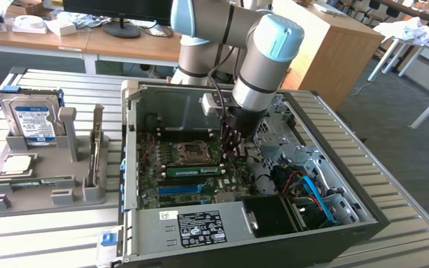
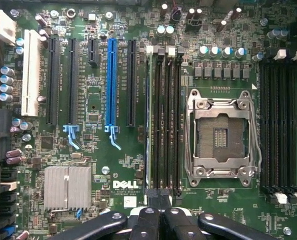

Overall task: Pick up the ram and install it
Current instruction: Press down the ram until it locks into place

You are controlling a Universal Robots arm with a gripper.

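Slatted bench (image 1: 43,237) under an open computer case (image 1: 147,223). Inside, ram (image 1: 192,170) seated beside the empty socket (image 2: 221,137). Gripper (image 1: 233,146) clenched over the slots, blocking only their lower ends from the wrist. Farther off, hard drive (image 1: 32,120), exterior view's left.

Sitting on the slatted grey metal table (image 1: 51,234), at the exterior view's right: open black computer case (image 1: 199,229), green motherboard (image 1: 192,162) lying inside. Resting at the exterior view's left: grey plastic fixture tray (image 1: 43,198), holding upright blue-labelled hard drive (image 1: 29,120) behind square silver processor chip (image 1: 17,163) and long green ram stick (image 1: 32,181).
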